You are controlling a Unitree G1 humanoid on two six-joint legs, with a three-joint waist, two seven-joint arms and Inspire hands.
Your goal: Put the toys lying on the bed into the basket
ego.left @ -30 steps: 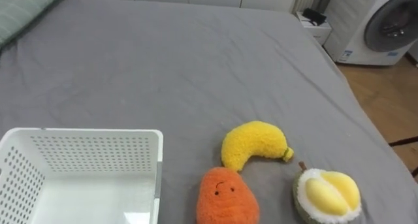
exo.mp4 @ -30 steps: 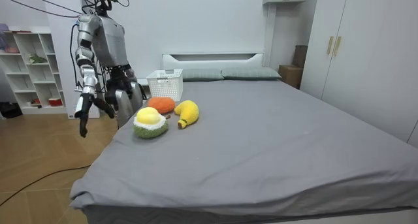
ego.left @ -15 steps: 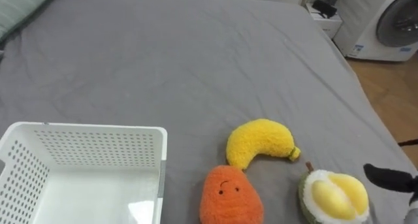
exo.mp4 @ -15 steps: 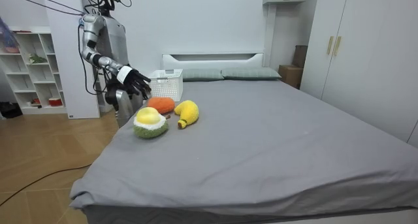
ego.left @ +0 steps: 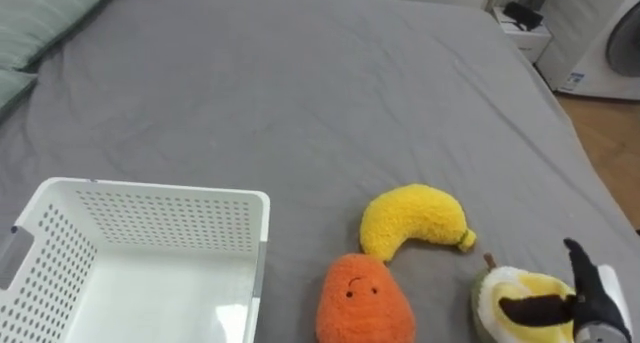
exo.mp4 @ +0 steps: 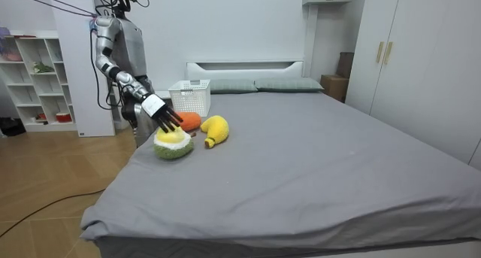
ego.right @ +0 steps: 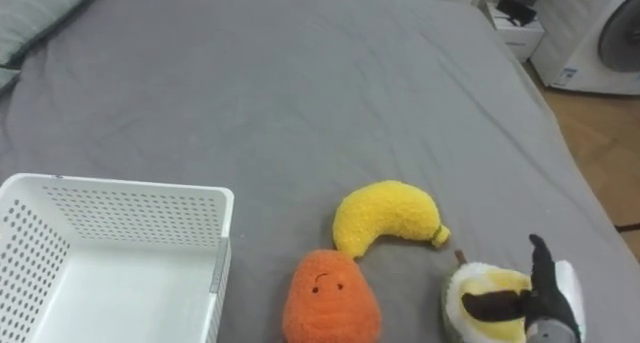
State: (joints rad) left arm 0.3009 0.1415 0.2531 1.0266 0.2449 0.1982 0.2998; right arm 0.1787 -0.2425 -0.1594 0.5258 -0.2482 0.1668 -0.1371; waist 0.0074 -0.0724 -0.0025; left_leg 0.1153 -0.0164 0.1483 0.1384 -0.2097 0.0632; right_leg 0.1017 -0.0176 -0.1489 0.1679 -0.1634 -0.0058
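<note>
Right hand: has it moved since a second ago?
Yes. In the room view the right hand rose from beside the bed to the durian toy.

Right arm: stretched forward and down from the shoulder.
Right hand [ego.left: 592,305]: fingers straight and spread, thumb out sideways.

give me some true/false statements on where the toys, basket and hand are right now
1. The white basket holds no toy in the part that shows. True.
2. The banana plush lies inside the basket. False: it lies on the grey bedcover, beside the orange plush.
3. The right hand, fingers straight, reaches over the durian plush. True.
4. The orange plush is held in the right hand. False: it lies on the bedcover, free of the hand.
</note>
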